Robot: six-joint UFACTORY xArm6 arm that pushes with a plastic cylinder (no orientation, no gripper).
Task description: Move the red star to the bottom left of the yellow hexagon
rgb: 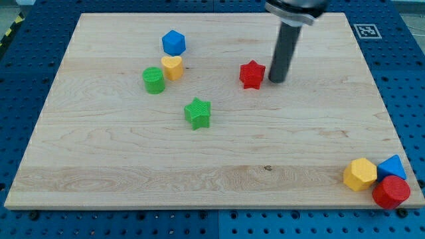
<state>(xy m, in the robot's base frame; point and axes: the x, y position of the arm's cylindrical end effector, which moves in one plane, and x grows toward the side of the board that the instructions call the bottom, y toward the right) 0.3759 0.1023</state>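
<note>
Wooden board (219, 166) spanning the view. My tip (276, 81) just beside the red star (252, 74), at its 3 o'clock, contact unclear; plain rod, no jaws to tell of. Yellow hexagon (360, 174) well apart at the star's 4 o'clock, touching a blue block (393, 166) and red block (391, 192)

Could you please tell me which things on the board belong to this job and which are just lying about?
Belonging to the job:
red star
yellow hexagon
my tip, just to the view's right of the red star

Just lying about:
blue cube
yellow heart
green cylinder
green star
blue block
red block
</note>
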